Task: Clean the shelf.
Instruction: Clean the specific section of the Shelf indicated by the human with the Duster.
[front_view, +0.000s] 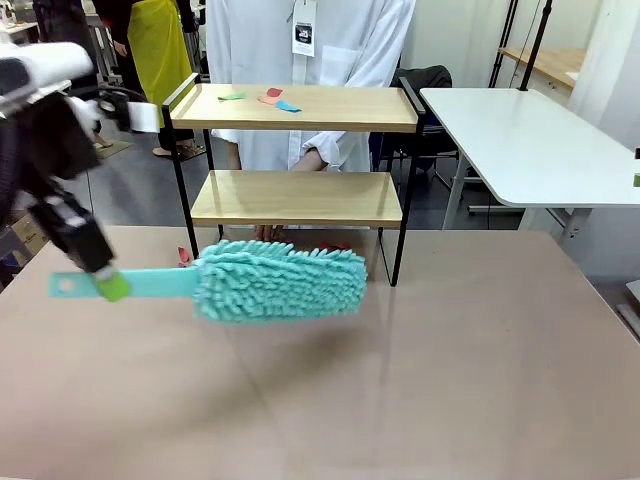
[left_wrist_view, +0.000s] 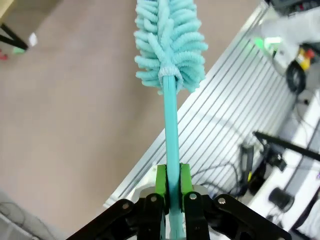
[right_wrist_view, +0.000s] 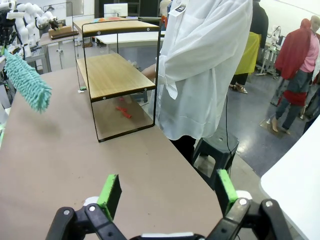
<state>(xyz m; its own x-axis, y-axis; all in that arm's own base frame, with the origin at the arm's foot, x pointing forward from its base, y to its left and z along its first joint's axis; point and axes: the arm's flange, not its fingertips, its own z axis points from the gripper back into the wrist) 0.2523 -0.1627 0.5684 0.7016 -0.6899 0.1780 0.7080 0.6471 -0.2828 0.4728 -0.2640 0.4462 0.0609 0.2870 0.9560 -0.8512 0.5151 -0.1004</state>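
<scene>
The shelf (front_view: 300, 108) stands at the table's far side, two light wooden boards in a thin black frame. Small coloured scraps (front_view: 272, 99) lie on its top board, and red scraps (right_wrist_view: 122, 111) lie on the table under it. My left gripper (front_view: 108, 282) is shut on the flat handle of a teal fluffy duster (front_view: 280, 280), whose head hangs above the table in front of the shelf. In the left wrist view the green pads (left_wrist_view: 161, 184) clamp the duster handle (left_wrist_view: 171, 135). My right gripper (right_wrist_view: 167, 192) stands open with nothing between its fingers, near the table's right edge.
A person in a white coat (front_view: 310, 60) stands right behind the shelf (right_wrist_view: 112, 75), one hand near the lower board. A white table (front_view: 530, 140) is at the back right. Bare brown tabletop (front_view: 400, 380) lies in front of the shelf. A stool (right_wrist_view: 215, 147) stands beside the table.
</scene>
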